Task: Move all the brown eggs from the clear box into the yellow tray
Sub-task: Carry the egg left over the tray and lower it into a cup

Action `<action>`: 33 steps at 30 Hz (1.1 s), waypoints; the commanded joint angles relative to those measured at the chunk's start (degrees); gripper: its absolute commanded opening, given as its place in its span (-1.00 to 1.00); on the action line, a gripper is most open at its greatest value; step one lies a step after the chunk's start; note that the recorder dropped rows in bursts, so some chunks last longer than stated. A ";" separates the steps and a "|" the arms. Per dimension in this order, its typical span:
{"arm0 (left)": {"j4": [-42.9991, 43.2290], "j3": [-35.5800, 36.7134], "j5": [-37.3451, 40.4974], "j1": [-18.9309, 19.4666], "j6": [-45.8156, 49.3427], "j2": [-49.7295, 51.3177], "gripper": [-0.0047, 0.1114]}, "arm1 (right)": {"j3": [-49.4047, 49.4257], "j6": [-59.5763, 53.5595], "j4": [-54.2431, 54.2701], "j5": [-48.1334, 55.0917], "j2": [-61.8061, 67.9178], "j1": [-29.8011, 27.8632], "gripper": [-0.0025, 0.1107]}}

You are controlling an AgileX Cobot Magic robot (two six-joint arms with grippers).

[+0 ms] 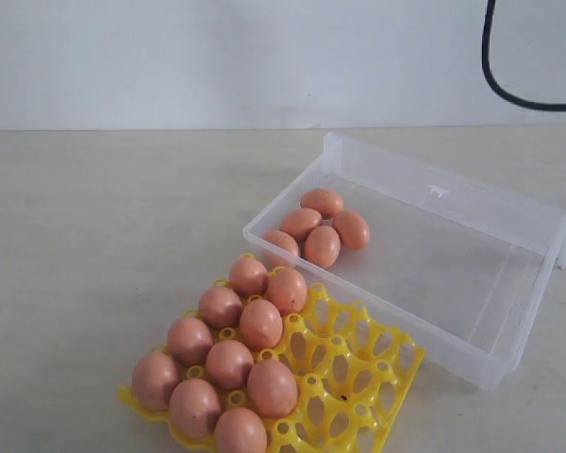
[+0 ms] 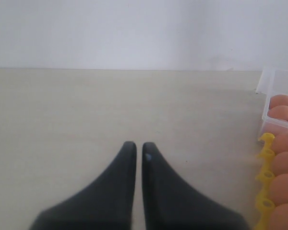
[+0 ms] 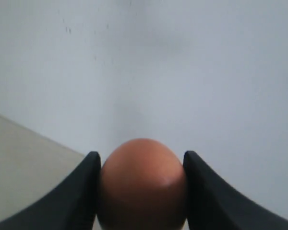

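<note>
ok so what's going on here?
The right gripper is clamped on one brown egg, out of the exterior camera's sight. Ten eggs sit in the yellow tray; five more lie in the clear box. The left gripper is shut and empty over the table.

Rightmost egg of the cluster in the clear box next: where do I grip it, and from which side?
Grip the rightmost egg across its narrow middle, probably straight from above. It lies on its side; other eggs crowd its left, while the clear box floor is bare on its right.
</note>
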 commanded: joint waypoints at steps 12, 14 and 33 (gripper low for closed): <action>0.17 0.23 -0.21 -0.31 -0.02 -0.16 -0.85 | 0.15 37.00 -4.33 -38.12 -2.48 -0.14 -0.96; 0.17 0.23 -0.21 -0.31 -0.02 -0.16 -0.85 | 0.15 40.32 -9.96 -40.61 -2.48 -0.14 -0.96; 0.17 0.23 -0.45 -0.31 -0.02 -0.16 -0.85 | 8.60 59.56 -25.63 -58.03 5.40 -0.14 -0.96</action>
